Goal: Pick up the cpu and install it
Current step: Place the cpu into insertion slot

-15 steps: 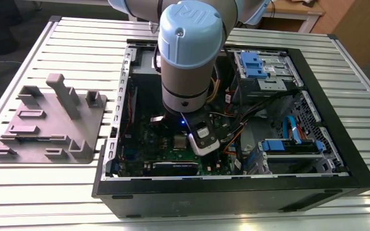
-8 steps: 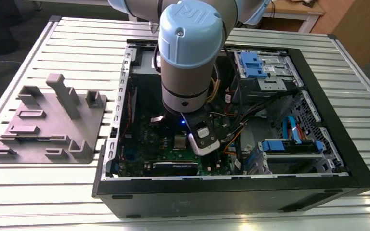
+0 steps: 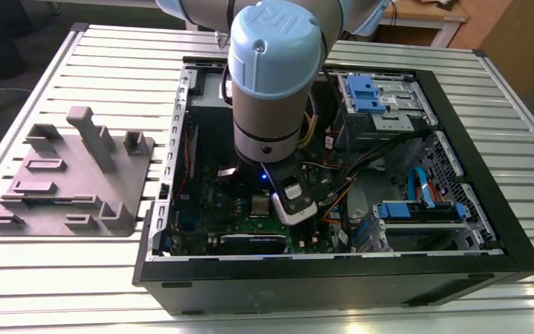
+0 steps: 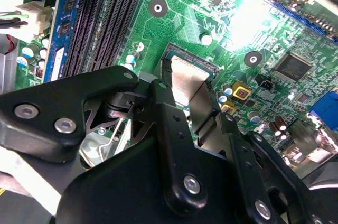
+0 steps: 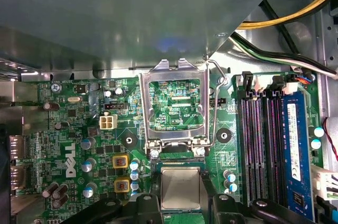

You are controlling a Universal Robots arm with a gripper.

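Black gripper fingers sit closest and appear to pinch the cpu by opposite edges. In the exterior view, the open computer case has the grey fixture plate at its nine o'clock. Inside, the green motherboard shows its socket frame standing open. Pickup looks done. The cpu lies at the socket, not yet released or latched.
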